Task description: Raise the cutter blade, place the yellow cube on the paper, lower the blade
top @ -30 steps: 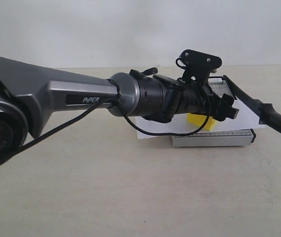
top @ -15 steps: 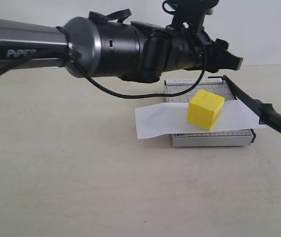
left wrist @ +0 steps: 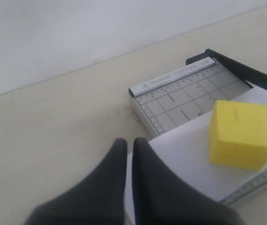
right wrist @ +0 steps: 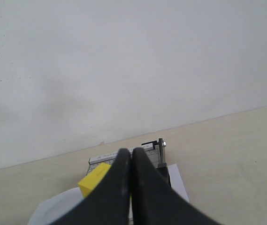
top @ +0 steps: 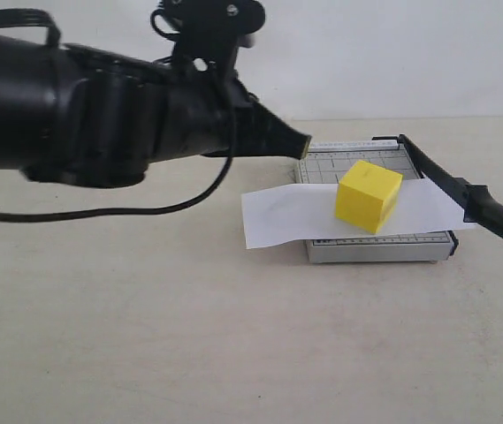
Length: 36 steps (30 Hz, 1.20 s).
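Plainly, the yellow cube (top: 369,195) was seen as a bright, sharp-edged block, with a small slot mark on its top face. It was set on the paper (top: 278,216), a long white strip laid across the grey trimmer board (top: 384,249) and hanging over the board's left side onto the table (top: 233,336). The cutter blade (top: 463,194) was stretched along the board's right edge, over the strip's right end, its thick handle jutting past the right side. How far it was lifted could not be told.

The left claw (top: 302,146) was pressed fully together with nothing gripped. It was held in the air near the board's far left corner, apart from the cube. The right claw (right wrist: 131,157) was likewise closed tight and empty, with the cube and board seen beyond it.
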{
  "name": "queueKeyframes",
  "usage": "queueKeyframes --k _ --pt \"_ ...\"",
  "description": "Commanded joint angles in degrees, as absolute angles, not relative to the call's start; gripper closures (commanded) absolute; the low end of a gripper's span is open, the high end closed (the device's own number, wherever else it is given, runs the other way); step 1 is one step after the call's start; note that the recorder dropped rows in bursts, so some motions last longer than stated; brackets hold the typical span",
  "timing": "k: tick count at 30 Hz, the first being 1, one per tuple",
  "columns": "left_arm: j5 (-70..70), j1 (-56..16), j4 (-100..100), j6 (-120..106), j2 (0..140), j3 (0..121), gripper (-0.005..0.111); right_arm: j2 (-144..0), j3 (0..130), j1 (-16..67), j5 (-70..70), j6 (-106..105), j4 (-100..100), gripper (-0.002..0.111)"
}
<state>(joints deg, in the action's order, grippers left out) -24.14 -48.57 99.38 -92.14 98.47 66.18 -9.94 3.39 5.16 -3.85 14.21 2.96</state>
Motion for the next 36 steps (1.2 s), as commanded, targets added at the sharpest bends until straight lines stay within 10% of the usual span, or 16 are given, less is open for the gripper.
queueKeyframes --k 1,19,36 --pt "-24.42 -48.72 99.95 -89.93 89.04 57.15 0.102 -9.83 3.32 5.26 -4.28 14.23 2.70 0.108" --pt "-22.46 -48.72 90.75 -77.14 55.01 30.48 0.102 -9.83 3.32 5.26 -4.28 14.23 2.70 0.108" --pt "16.03 -48.72 80.75 -74.20 11.49 8.06 0.102 -9.78 3.32 5.26 -4.28 14.23 2.50 0.108"
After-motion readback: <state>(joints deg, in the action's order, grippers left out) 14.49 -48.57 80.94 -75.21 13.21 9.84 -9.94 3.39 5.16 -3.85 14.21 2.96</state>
